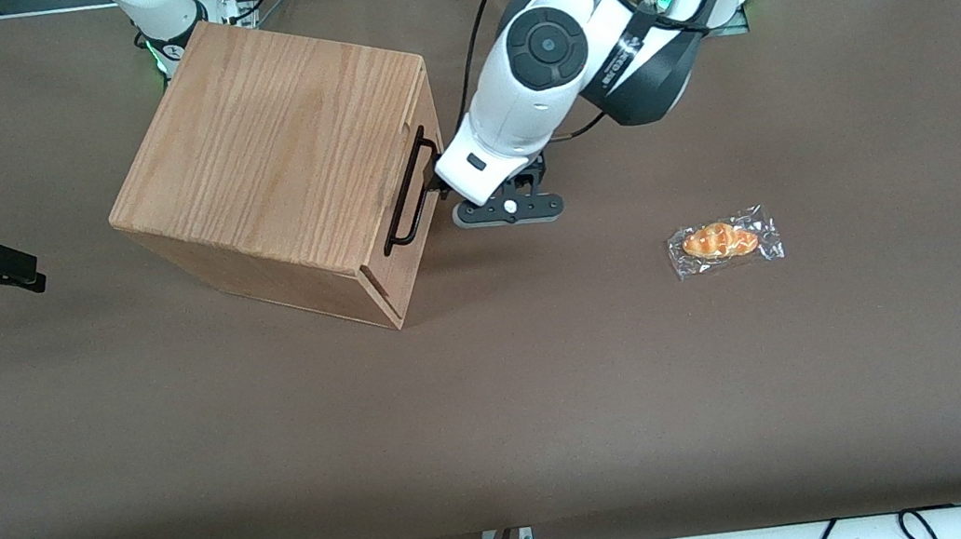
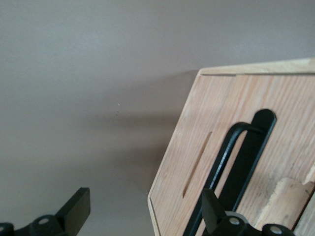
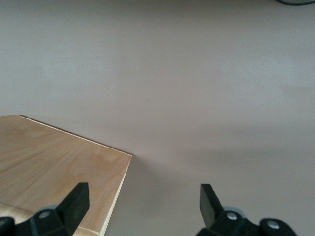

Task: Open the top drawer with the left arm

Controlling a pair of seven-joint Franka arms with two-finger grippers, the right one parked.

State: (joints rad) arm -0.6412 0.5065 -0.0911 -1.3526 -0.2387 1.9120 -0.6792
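While the drawer looks shut, flush with the front of the cabinet (image 1: 277, 162), the move to come depends on the handle (image 1: 408, 190). Going across the front view from the parked arm's end: one oak-grain cabinet sits on the brown surface (image 1: 501, 417), turned at an angle, its front facing the working arm's end. The top drawer (image 1: 420, 174) is the upper strip of that front, with one long thin black bar handle. The handle's long axis runs along the drawer front, slanting from farther from the front camera to nearer it. Next, touching or just beside the handle, is the left arm (image 1: 546, 63), one working arm, and its gripper (image 1: 440, 183) sits right at the handle's farther half. In the wrist view the fingers (image 2: 74, 209) are spread wide, one out over bare surface, the other against the bar (image 2: 236, 167); not pinching anything yet. Judgement: the bar lies at one finger, not centred in the gap, so the gripper probably needs a sideways shift before closing and pulling straight out from the front. Last, well apart toward the working arm's end, one wrapped bread roll (image 1: 721, 240).
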